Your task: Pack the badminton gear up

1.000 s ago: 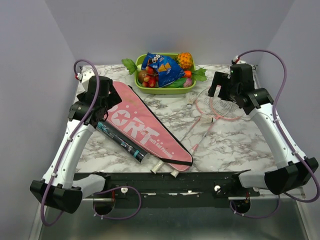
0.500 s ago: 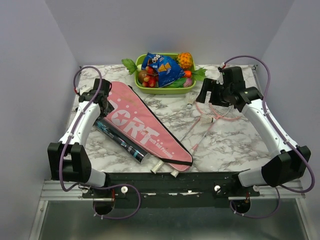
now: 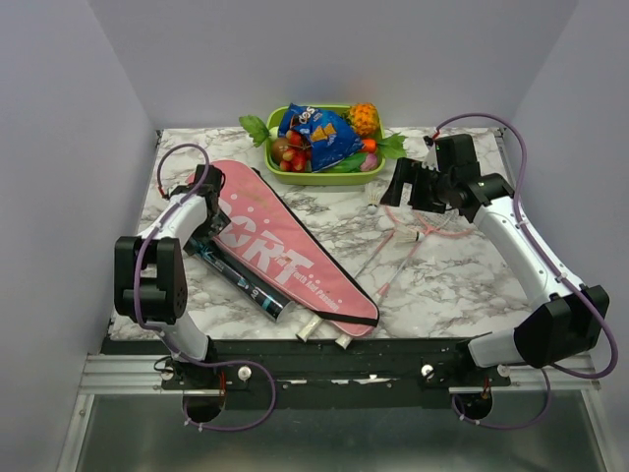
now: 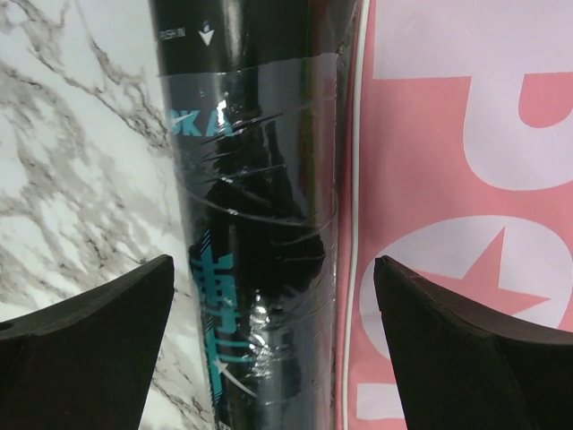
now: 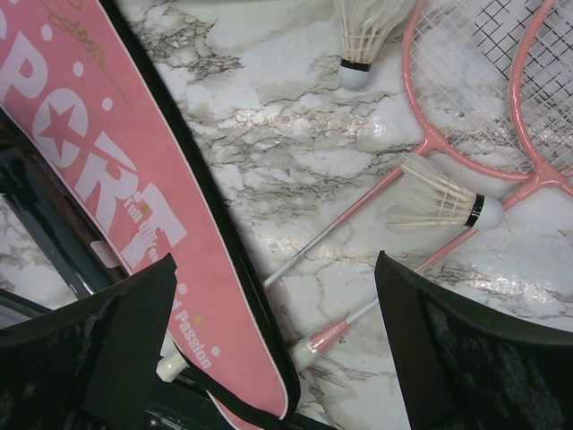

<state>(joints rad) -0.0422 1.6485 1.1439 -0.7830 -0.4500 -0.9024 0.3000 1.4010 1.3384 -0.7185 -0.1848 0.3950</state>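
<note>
Two rackets [image 5: 474,98] beside pink bag [image 3: 290,251] | green tray [image 3: 314,178]: fruit [image 3: 364,119], blue packet [image 3: 319,133]

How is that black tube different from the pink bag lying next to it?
The black tube is narrow and round with teal print; the pink bag is wide, flat and racket-shaped with white lettering. The tube is much shorter than the bag. Both lie at the same slant, right alongside each other, on the marble table.

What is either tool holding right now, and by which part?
Nothing. The left tool is open astride the black tube, with gaps on both sides; the right tool is open above the rackets.
</note>
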